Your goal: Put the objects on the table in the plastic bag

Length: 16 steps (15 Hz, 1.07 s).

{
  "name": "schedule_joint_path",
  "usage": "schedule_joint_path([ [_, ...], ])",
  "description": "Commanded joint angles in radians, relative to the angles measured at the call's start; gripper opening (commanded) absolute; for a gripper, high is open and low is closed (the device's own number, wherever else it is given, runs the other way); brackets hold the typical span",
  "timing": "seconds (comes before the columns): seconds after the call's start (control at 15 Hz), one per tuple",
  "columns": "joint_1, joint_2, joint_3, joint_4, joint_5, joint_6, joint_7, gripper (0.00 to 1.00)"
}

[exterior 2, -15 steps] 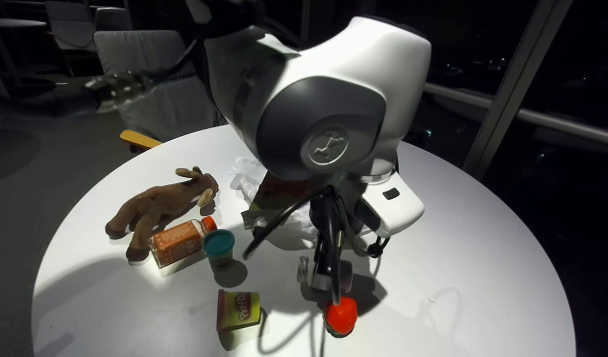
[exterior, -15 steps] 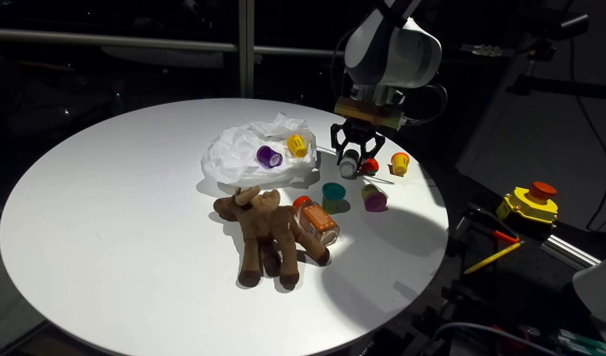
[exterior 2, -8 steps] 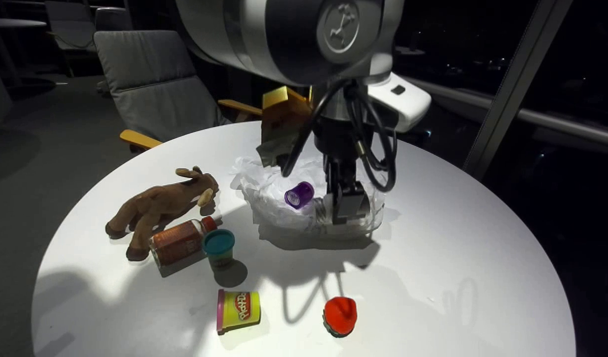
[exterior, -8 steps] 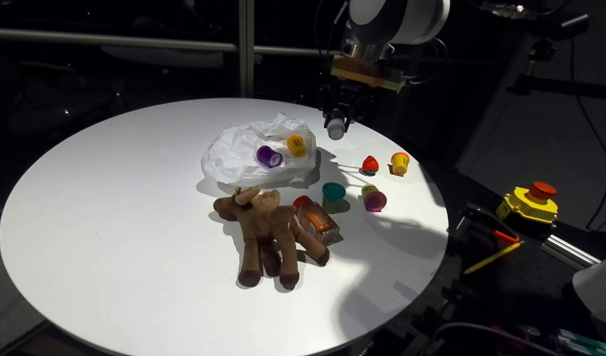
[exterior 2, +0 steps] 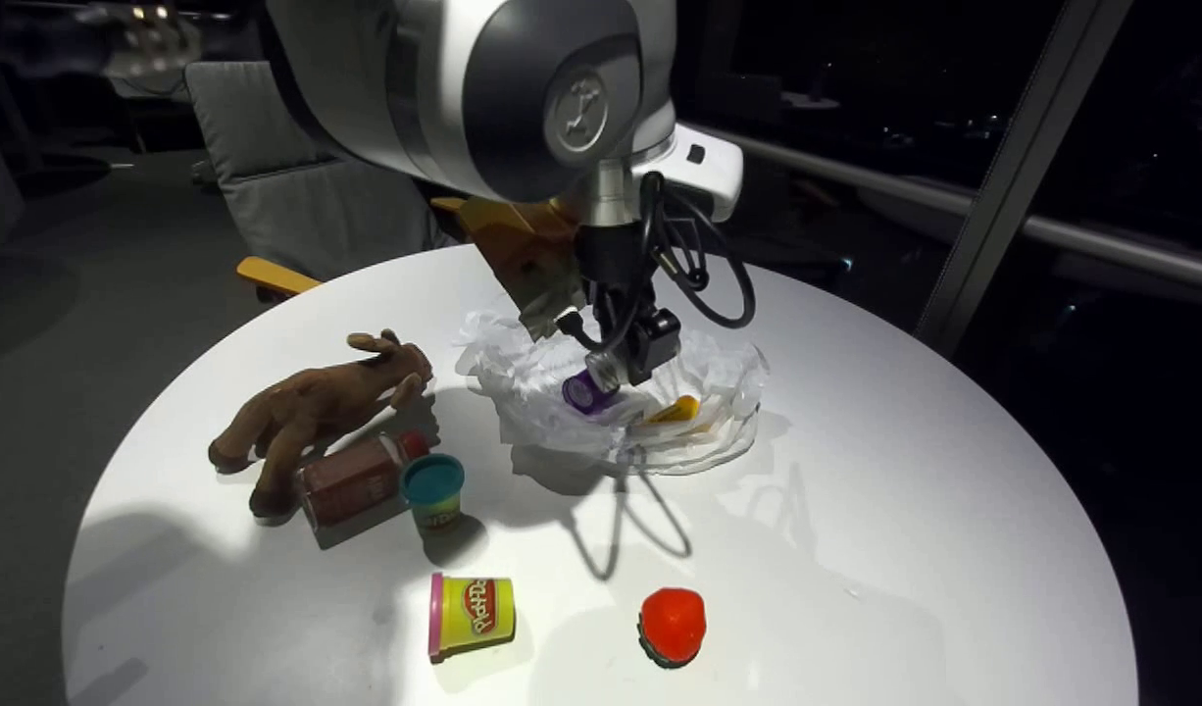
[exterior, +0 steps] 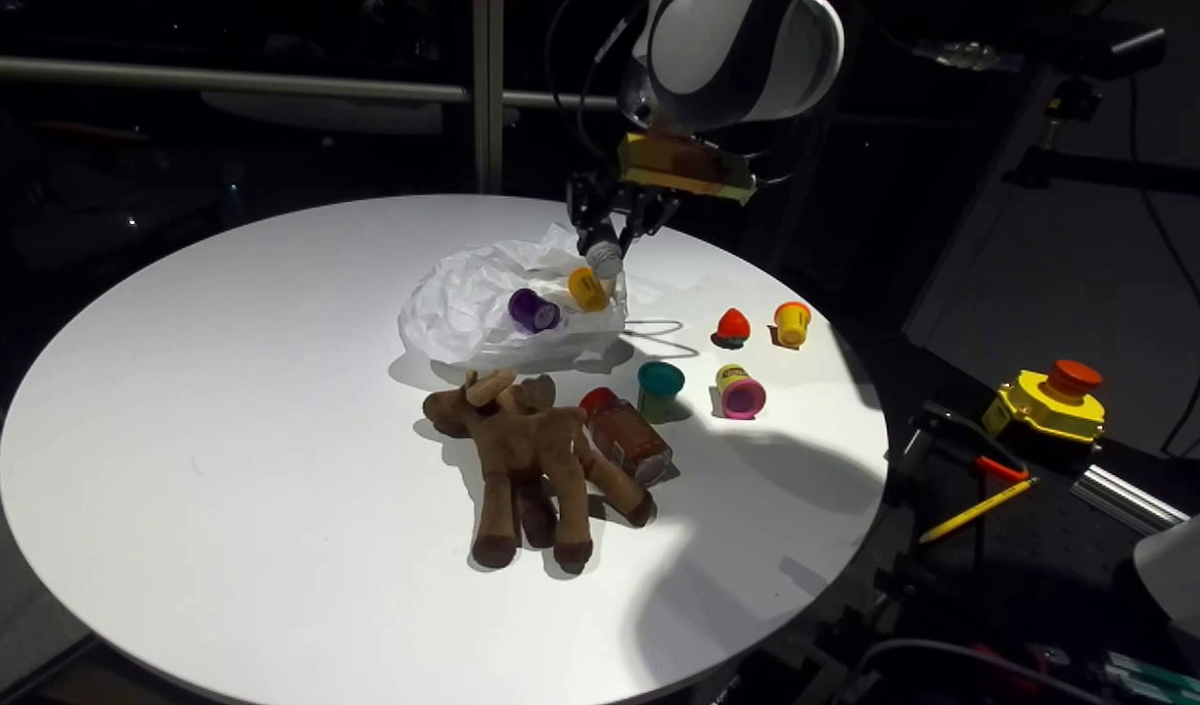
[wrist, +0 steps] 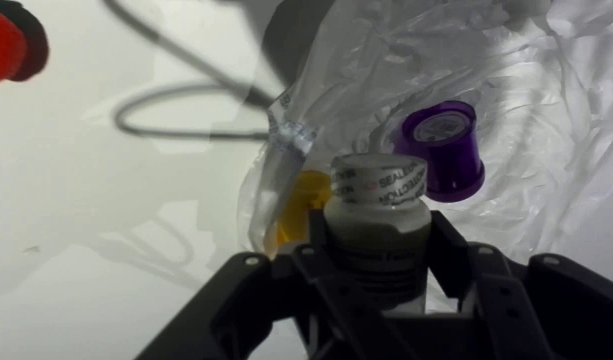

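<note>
banded bottle [wrist: 379,225]: hung tilted above the edge of the bag [exterior: 453,304], banded end sticking out past the jaws. Gap to the plastic couldn't be judged.
jaws: clamped on the banded bottle from both sides. Hold looked good enough for the carry; walls were round, so a knock could have twisted it.
yellow tub [exterior: 587,289]: lay in the bag just inside the edge, close by the banded bottle; touching or not, couldn't tell. A drop here risked a bounce out onto the desk [exterior: 267,470].
purple tub [exterior: 533,310]: lay tipped over, farther into the bag. Landing on it risked a roll; a spot beside it looked safer.
bag: crumpled, edge by the yellow tub folded up loosely. Step in hand looked like carry-and-release. Doing it well called for going farther in, clear of that fold, lowering, then parting the jaws gently and lifting straight up. Thin plastic seemed likely to snag or drag.
desk: outside the bag it carried the teal-lidded tub [exterior: 661,390], red-capped bottle [exterior: 627,441], plush moose [exterior: 522,450], pink-lidded tub [exterior 2: 474,616], red toy [exterior 2: 673,623] and orange-lidded tub [exterior: 792,325]. Most of the job was done, by my read.
</note>
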Motion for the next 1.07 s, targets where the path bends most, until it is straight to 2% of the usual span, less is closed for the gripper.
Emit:
schedule_joint_path([
  [0.0, -0.057, 0.078, 0.086, 0.043, 0.026, 0.153, -0.171, 0.26],
  [0.27, -0.201, 0.164, 0.244, 0.081, 0.002, 0.27, -0.343, 0.26],
  [0.33, -0.232, 0.178, 0.271, 0.089, -0.008, 0.278, -0.371, 0.76],
  [0.4, -0.27, 0.191, 0.307, 0.095, -0.015, 0.285, -0.398, 0.77],
  [0.6, -0.333, 0.186, 0.345, 0.096, -0.036, 0.272, -0.458, 0.98],
  [0.8, -0.446, 0.131, 0.441, 0.065, -0.023, 0.233, -0.487, 1.0],
  [0.87, -0.463, 0.079, 0.448, 0.032, -0.001, 0.167, -0.468, 1.0],
  [1.0, -0.432, -0.014, 0.383, -0.009, 0.042, 0.066, -0.433, 1.0],
])
